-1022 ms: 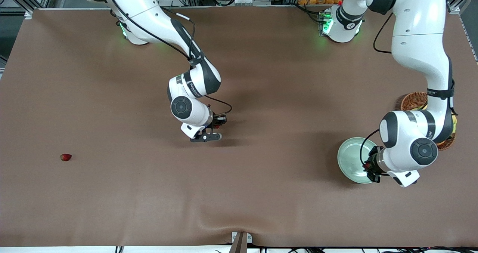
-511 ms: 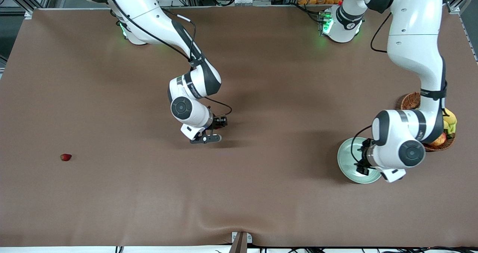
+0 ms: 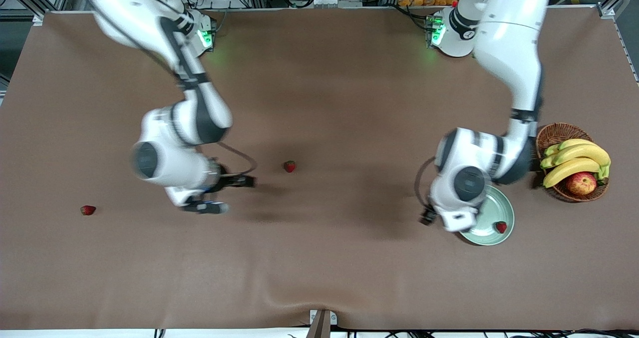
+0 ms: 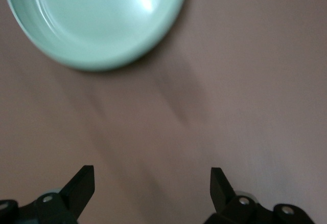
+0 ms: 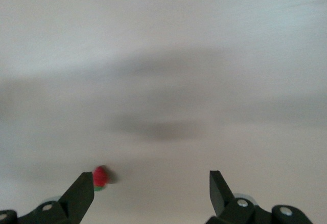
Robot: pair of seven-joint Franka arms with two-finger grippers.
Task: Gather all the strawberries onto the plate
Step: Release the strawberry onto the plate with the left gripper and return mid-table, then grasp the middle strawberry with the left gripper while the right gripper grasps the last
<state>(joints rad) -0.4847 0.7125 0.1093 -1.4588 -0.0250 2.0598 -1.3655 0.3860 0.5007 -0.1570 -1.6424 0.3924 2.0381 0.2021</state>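
The pale green plate [image 3: 501,210] lies near the left arm's end of the table, and one strawberry [image 3: 500,226] rests on it. A second strawberry [image 3: 289,166] lies on the brown cloth mid-table. A third strawberry [image 3: 88,209] lies toward the right arm's end. My left gripper [image 3: 427,217] hangs open and empty over the cloth beside the plate; the plate [image 4: 97,24] also shows ahead of the left gripper [image 4: 152,183]. My right gripper [image 3: 233,194] is open and empty over the cloth between the two loose berries. A strawberry [image 5: 100,177] shows beside one fingertip of the right gripper [image 5: 152,183].
A brown wicker basket [image 3: 554,134] with bananas [image 3: 574,159] and an apple [image 3: 580,182] stands beside the plate, at the left arm's end of the table. Brown cloth [image 3: 319,258] covers the whole table.
Both grippers have opened. The left arm swung off the plate toward mid-table, and a strawberry now lies on the plate. The right arm moved toward its own end, uncovering a strawberry mid-table.
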